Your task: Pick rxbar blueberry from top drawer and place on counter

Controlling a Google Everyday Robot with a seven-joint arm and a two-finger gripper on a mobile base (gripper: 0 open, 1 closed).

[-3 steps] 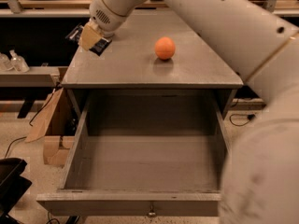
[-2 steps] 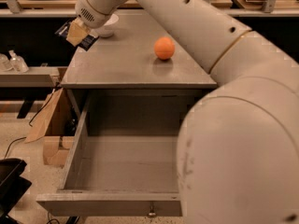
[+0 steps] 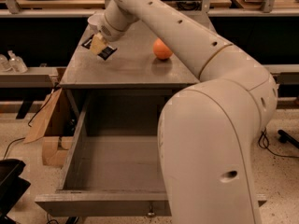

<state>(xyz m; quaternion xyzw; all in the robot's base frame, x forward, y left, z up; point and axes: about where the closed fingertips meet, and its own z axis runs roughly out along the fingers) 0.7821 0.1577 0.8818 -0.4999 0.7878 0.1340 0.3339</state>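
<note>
The arm is smooth, off-white plastic with a soft sheen. Its hand, over the counter's left rear part, has matt tan pads pinched on the bar, whose dark wrapper looks slick. The counter is grey, worn and matt. The drawer is dull grey wood with scuffed boards and a small metal pull. The orange has a faintly shiny skin. The floor is pale and speckled.
</note>
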